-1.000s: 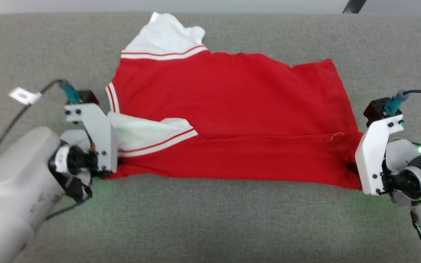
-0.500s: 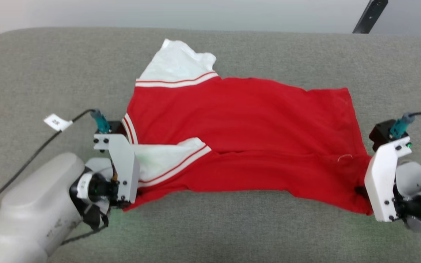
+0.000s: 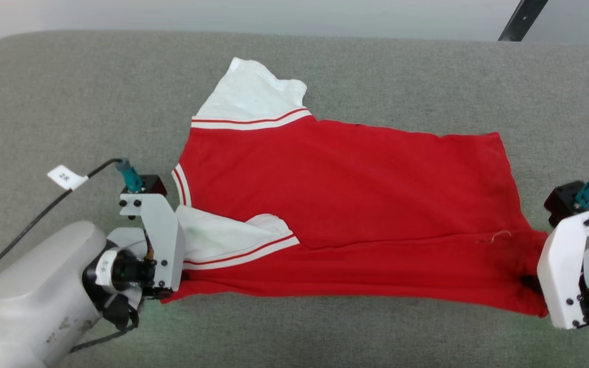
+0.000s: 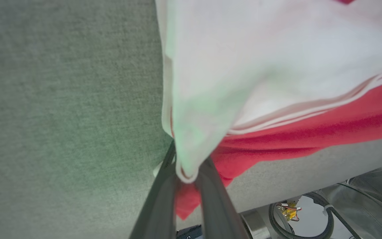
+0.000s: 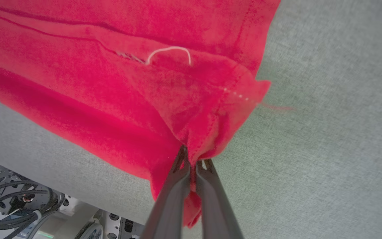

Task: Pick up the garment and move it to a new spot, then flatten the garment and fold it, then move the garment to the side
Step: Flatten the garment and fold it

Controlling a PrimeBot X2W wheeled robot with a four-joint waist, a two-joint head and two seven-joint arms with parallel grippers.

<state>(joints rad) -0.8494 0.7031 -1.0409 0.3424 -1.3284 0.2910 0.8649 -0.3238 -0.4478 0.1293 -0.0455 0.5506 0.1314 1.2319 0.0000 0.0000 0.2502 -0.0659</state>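
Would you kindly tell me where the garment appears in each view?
Head view: garment spread across the centre.
Left wrist view: garment at upper right, pinched in the left gripper.
Right wrist view: garment at upper left, pinched in the right gripper.
Shared landmark: the grey surface beneath.

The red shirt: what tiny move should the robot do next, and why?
Probably lay the near edge of the garment down straight where it is and let go: the left gripper pinches its sleeve corner, the right gripper its hem corner, and it lies partly folded.
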